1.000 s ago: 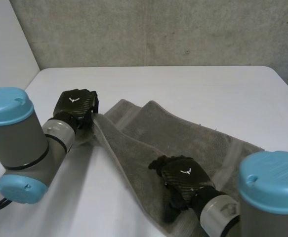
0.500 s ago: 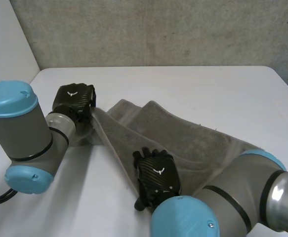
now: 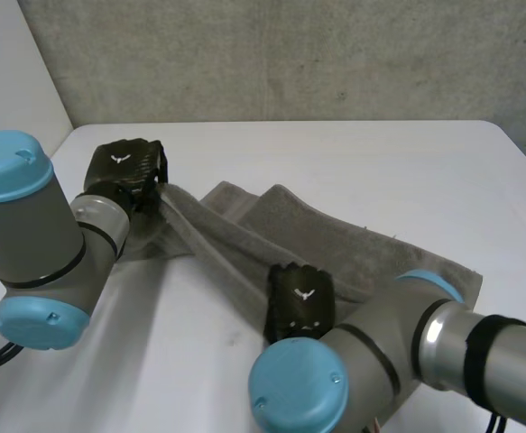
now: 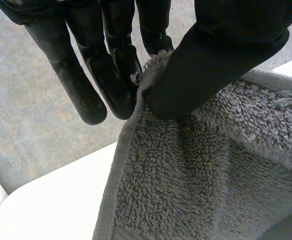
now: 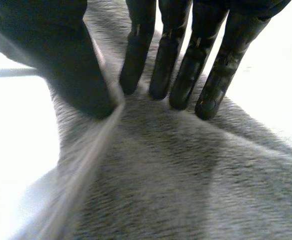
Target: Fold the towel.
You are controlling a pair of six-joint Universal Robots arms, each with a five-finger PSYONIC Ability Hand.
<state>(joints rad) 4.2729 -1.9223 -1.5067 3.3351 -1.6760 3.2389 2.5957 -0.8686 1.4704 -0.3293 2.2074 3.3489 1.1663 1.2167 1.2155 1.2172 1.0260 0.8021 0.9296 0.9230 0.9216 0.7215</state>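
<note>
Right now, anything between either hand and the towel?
Nothing visible. The left hand pinches a corner of the towel between thumb and fingers. The right hand pinches the near edge further along.

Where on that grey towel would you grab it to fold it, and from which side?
Pinch the hemmed edge nearest the robot, coming in from that side. Most of the towel lies limp on the table, so only its thin rim offers a hold. The left hand pinches a corner between thumb and fingers; the right hand pinches the same edge farther along.
</note>
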